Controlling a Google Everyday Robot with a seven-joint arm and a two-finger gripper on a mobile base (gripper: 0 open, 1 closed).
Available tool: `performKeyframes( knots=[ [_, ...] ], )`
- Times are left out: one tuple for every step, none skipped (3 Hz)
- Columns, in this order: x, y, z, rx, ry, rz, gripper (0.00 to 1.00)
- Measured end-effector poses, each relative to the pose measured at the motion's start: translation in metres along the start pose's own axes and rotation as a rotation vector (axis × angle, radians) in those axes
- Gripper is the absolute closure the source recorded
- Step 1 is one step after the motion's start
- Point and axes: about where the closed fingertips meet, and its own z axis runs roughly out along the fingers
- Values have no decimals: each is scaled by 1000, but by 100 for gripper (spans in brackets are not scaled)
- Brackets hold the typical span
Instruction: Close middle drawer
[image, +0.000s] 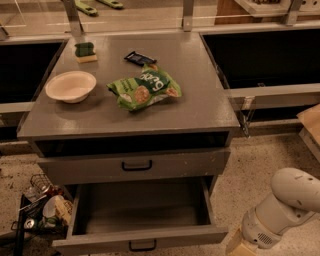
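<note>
The middle drawer is pulled wide open at the bottom of the grey cabinet. Its deep plain grey box is empty, and its low front with a small black handle sits near the bottom edge of the view. Above it is a taller, white-flecked drawer front with a bigger black handle, pushed in. Only my white arm shows, at the lower right, to the right of the open drawer and apart from it. My gripper is in view at the bottom edge.
On the cabinet top lie a white bowl, a green snack bag, a dark bar and a green sponge. A wire basket of clutter stands on the floor at the left. Dark bins flank the cabinet.
</note>
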Motion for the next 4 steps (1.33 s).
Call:
performKeyframes(
  knots=[
    [0,0,0,0,0,0,100],
    [9,-6,23,-39,-30,22,100],
    [27,-27,81,-65,-65,32,100],
    [32,-43,112,-72,-55,48,100]
  ],
)
